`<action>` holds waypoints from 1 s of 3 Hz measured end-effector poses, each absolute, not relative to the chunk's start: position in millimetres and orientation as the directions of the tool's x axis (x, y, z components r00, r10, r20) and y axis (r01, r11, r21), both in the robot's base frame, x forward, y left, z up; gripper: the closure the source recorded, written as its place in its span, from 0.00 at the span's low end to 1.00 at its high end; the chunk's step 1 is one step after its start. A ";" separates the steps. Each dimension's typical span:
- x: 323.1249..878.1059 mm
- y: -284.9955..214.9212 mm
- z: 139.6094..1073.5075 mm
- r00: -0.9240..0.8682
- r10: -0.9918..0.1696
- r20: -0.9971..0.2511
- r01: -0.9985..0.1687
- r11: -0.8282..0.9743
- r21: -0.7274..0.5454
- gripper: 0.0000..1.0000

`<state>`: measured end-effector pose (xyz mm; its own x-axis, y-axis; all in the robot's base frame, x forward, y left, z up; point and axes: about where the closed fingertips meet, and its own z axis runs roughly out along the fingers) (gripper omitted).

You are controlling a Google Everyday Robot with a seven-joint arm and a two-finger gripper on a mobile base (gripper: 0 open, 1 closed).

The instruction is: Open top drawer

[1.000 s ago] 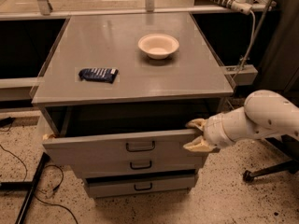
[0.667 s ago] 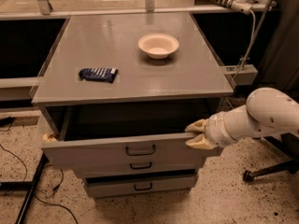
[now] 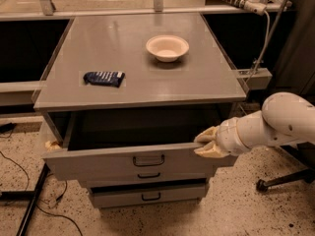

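Our gripper (image 3: 205, 144) sits just below the front right corner of the cabinet top (image 3: 133, 73), against the right end of the top drawer (image 3: 98, 163). It is partly open, but from here we cannot tell whether it really has hold of the drawer front. The white arm (image 3: 275, 124) reaches in from beyond the right edge of the cabinet top. The top drawer lies directly beneath the cabinet top, and its front already stands forward of the top's front edge, with a dark opening showing behind it. Its black loop handle (image 3: 148, 160) is under the middle of the cabinet top, well apart from our gripper and not held. As we judge it, the pull is under way and the drawer has more travel to give. Since we work from one end and not from the handle, we should draw straight forward, away from the cabinet top, level and slow, so the box does not skew and bind on its runners. Below the cabinet top, under the top drawer, the two slimmer drawers (image 3: 150, 196) look closed and should stay so. On the cabinet top, the bowl (image 3: 167, 48) and the dark blue packet (image 3: 104, 78) could shift if we jerk.
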<state>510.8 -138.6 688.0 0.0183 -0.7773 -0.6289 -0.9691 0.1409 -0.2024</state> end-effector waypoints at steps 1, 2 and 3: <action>510.8 -138.5 688.0 0.018 -0.777 -0.629 -0.969 0.141 -0.202 0.49; 510.6 -138.5 687.6 0.018 -0.777 -0.629 -0.969 0.141 -0.202 0.26; 502.5 -138.4 668.7 -0.011 -0.768 -0.640 -0.975 0.149 -0.162 0.03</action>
<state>502.5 -138.4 668.7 -0.0111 -0.7684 -0.6398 -0.9753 0.1493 -0.1625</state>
